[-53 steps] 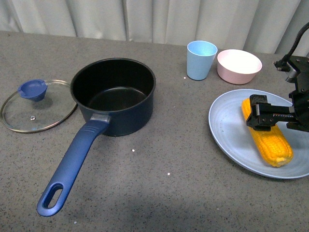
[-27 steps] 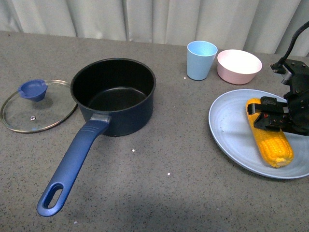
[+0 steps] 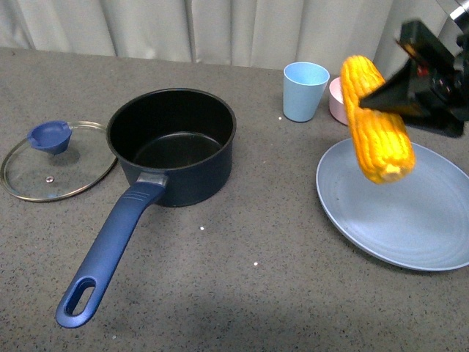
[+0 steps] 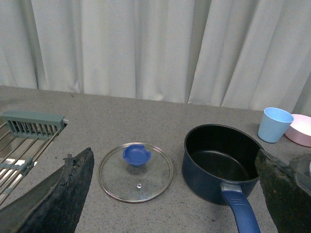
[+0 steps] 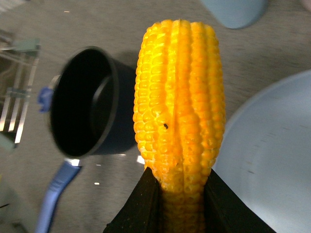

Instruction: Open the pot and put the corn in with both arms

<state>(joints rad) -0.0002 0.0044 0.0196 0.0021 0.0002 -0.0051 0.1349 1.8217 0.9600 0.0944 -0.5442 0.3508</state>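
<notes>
The navy pot (image 3: 174, 143) stands open at centre left, its long blue handle (image 3: 110, 249) pointing toward the front; it also shows in the left wrist view (image 4: 221, 162) and the right wrist view (image 5: 90, 102). My right gripper (image 3: 385, 92) is shut on the yellow corn (image 3: 375, 121) and holds it in the air above the blue plate (image 3: 410, 220), right of the pot. In the right wrist view the corn (image 5: 180, 102) sits between the black fingers (image 5: 141, 204). My left gripper (image 4: 175, 194) is open and empty, held back from the pot and the lid.
The glass lid (image 3: 55, 163) with its blue knob lies flat on the table left of the pot, also in the left wrist view (image 4: 136, 171). A light blue cup (image 3: 305, 91) and a pink bowl (image 3: 335, 99) stand at the back right. A dish rack (image 4: 24, 138) is far left.
My right gripper closed on the corn and lifted it off the plate, up and slightly left. The pot and lid have not moved.
</notes>
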